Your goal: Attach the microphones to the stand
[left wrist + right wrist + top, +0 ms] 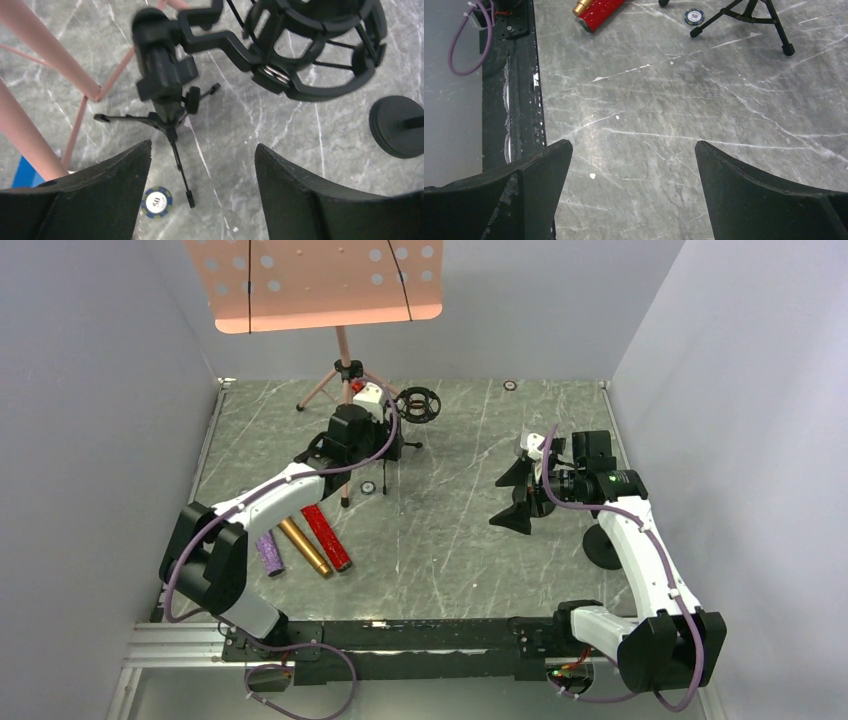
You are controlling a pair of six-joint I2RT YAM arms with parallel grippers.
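Three microphones lie side by side at the near left: glittery purple (pixel 270 553), gold (pixel 303 546) and glittery red (pixel 327 537). The red one's end (pixel 601 9) and the gold one's tip (pixel 581 6) also show in the right wrist view. A small black tripod stand (pixel 167 102) carries a black ring-shaped shock mount (pixel 310 45), also seen from above (pixel 418 405). My left gripper (pixel 202 165) is open and empty, hovering just short of the tripod. My right gripper (pixel 631 160) is open and empty above bare table at the right (pixel 512 498).
A pink music stand (pixel 343 345) rises at the back, its legs (pixel 75 75) close to my left gripper. A blue poker chip (pixel 156 201) lies by the tripod's foot. A black round base (pixel 605 545) sits at the right. The black rail (pixel 514 90) borders the near edge.
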